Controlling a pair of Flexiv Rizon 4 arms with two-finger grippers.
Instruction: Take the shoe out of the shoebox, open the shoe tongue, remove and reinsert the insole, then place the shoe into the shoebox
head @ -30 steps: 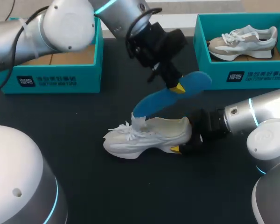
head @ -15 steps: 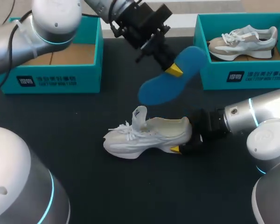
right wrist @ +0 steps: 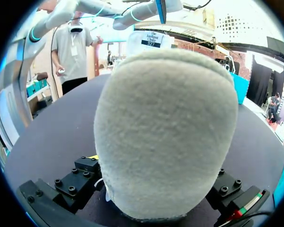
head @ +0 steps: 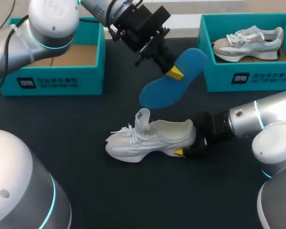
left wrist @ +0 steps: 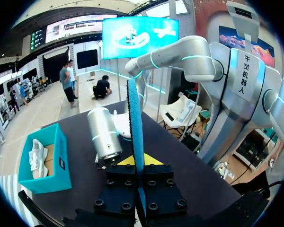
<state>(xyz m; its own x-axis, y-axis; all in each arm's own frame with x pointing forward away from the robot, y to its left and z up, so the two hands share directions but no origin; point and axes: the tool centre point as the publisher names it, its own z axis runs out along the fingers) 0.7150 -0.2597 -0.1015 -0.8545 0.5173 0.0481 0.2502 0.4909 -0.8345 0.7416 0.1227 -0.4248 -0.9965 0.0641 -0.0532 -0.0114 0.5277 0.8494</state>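
A white shoe [head: 150, 138] lies on its sole on the black table, toe to the left and tongue [head: 142, 119] raised. My right gripper [head: 190, 145] clasps its heel from the right, one yellow tip [head: 179, 152] showing on the near side. In the right wrist view the fuzzy heel [right wrist: 165, 132] fills the space between the fingers. Above and behind the shoe hangs the blue insole [head: 174, 78], clear of it, with my left gripper [head: 174, 72] shut on its middle. The left wrist view shows the insole [left wrist: 135, 118] edge-on between the yellow tips of the left gripper [left wrist: 135, 161].
An open teal shoebox [head: 57, 78] with a bare cardboard floor stands at the back left. A second teal shoebox [head: 248, 78] at the back right holds a beige sneaker [head: 250, 43]. Bare black tabletop [head: 148, 191] lies in front of the shoe.
My left gripper has lifted the blue insole a little higher above the shoe. The shoe and right arm have stayed still.
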